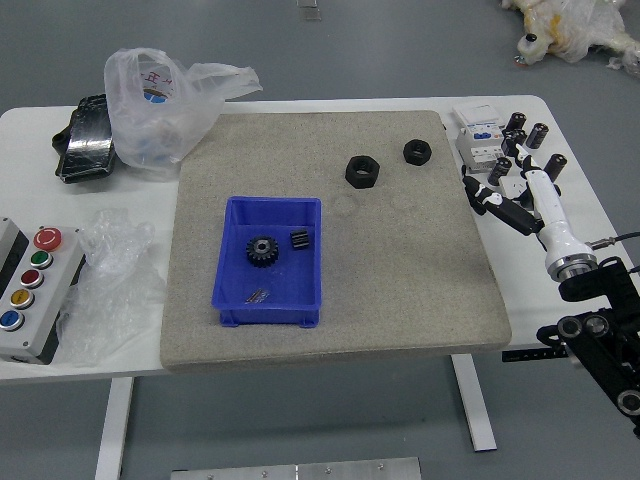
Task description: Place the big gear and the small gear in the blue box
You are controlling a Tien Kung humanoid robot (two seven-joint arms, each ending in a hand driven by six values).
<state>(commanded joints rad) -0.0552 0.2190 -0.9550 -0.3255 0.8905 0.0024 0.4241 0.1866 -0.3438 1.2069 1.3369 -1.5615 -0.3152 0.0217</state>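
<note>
"Blue box [290, 316] is on the beige mat [410, 270], and that bot's right hand [545, 205] is off past the mat's right edge. Is it holding anything?"

"Nah, fingers look loosely spread, nothing in them afaict. Box looks like stiff, light plastic, so it'd probably skid if you bumped a wall."

"And the gears?"

"Both inside, if I'm reading it right. The big gear [262, 251] lies flat near the middle. Rigid, probably a bit heavy for its size if it's metal. I'd grab it across opposite sides of the toothed rim, those teeth should bite."

"What about the small gear [300, 239]?"

"Guessing it's that ridged bit just right of the big one. Tough but fiddly, could slip or roll. Thumb and one fingertip across the ridges, light pinch."
</note>
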